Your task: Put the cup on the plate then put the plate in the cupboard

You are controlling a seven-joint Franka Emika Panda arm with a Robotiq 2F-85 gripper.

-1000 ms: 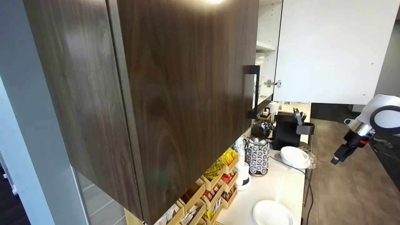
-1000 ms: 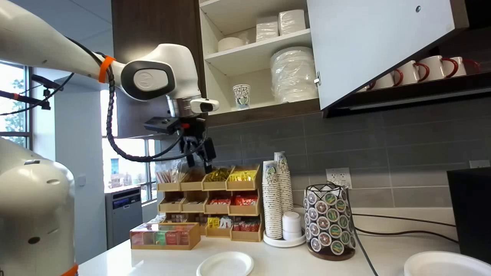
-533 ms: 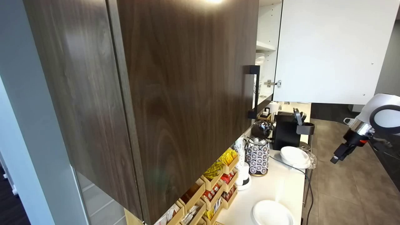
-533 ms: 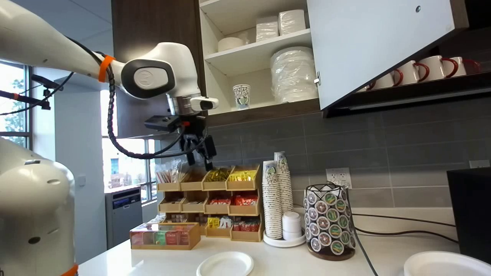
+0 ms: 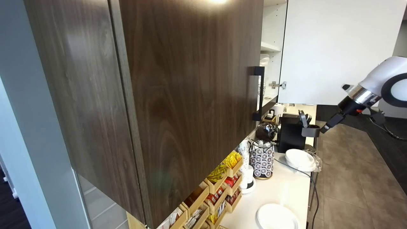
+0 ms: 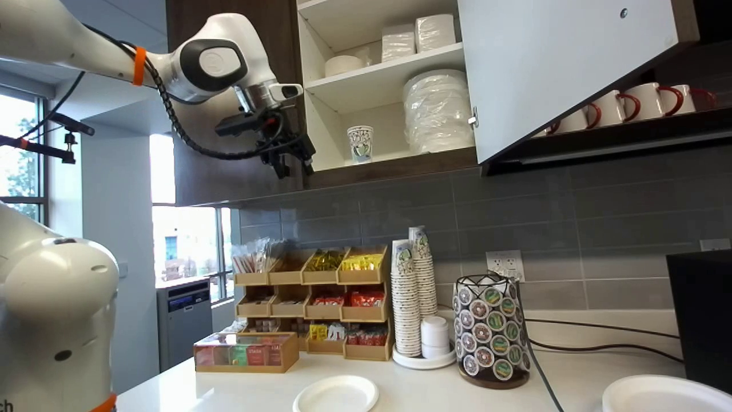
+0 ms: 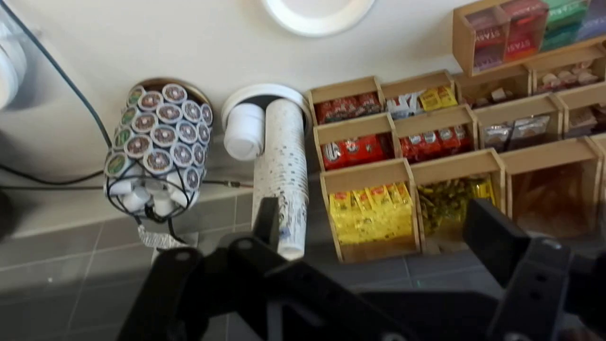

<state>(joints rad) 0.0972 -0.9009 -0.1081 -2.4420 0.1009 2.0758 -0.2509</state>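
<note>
The small white cup [image 6: 434,337] (one or a short stack, I cannot tell which) stands on a round tray [image 6: 412,363] toward the far side of the counter [image 6: 423,392], just beside tall stacks of paper cups [image 6: 406,309]. The white plate [image 6: 336,395] lies nearer, to the left. Above is the cupboard [image 6: 386,121], its white door [image 6: 560,63] swung out. The gripper [image 6: 295,170] hangs high at the left, fingers [image 7: 494,241] spread wide apart.

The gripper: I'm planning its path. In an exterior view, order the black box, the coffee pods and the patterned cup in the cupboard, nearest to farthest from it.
1. Patterned cup: in the cupboard, right of the gripper in the picture.
2. Coffee pods: lower right, on the counter.
3. Black box: farther right, at the picture's edge.
</note>
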